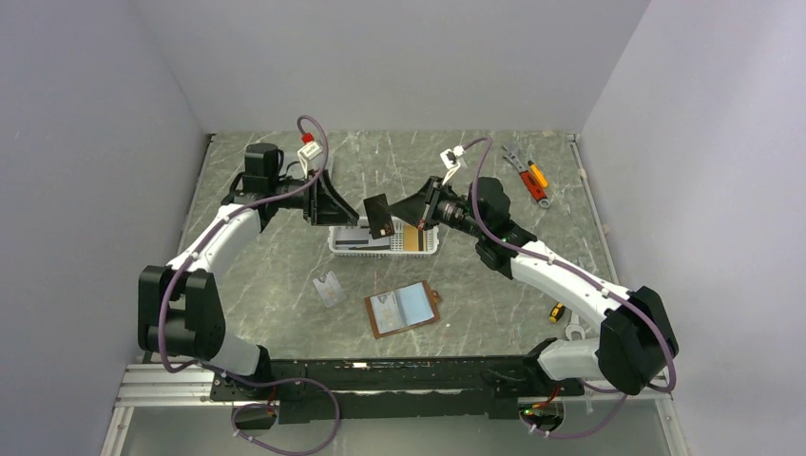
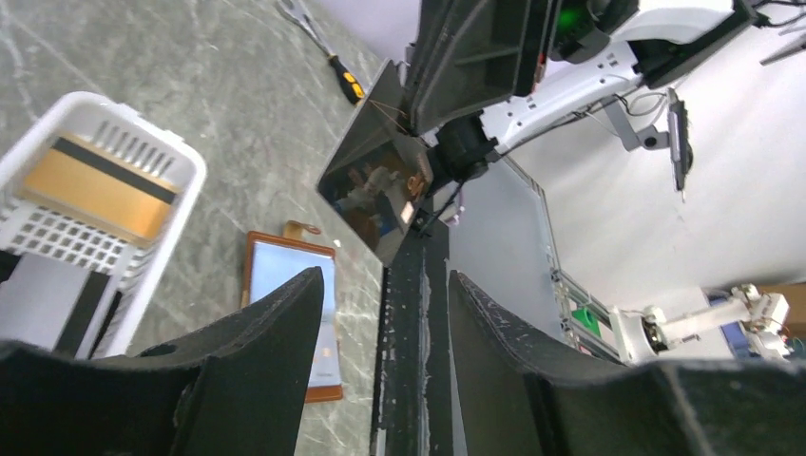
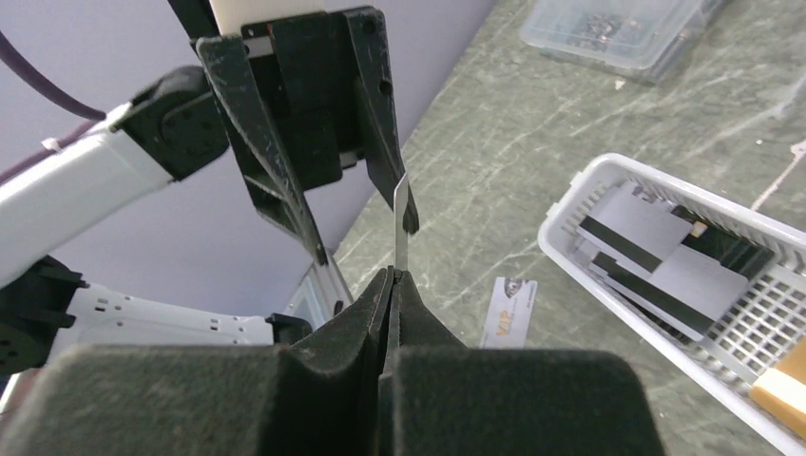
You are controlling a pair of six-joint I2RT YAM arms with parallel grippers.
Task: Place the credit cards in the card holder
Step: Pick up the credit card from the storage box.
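**Black card is held face mostly up between the two grippers: pinch the faces, near an end**

Big stuff first. The grey-green marbled tabletop (image 1: 276, 285) has a white slotted plastic basket (image 1: 334, 243) around its middle, a bit toward the far edge. The striped and orange-gold cards (image 3: 656, 249) are lying flat in the basket. The small brown leather card holder (image 1: 402, 309) lies open with its pale blue inside up, between the basket and the near edge. Its long side runs roughly left-right and its tab is on the right.

The one that matters is a glossy black plastic credit card (image 2: 375, 195), held in the air over the basket. The right gripper (image 3: 392, 275) has its jaws clamped tight on one long edge of it. The left gripper (image 2: 385, 285) faces it with jaws spread and nothing between them. One of its fingers sits just beside the card's free edge; I can't tell if they touch.

Handling, my guess: it's light and stiff with a little flex, and the faces are slick. So squeeze flat across both faces near a short end. It's tilted, with its broad face mostly up, and its long axis seems to run across the line between the grippers.
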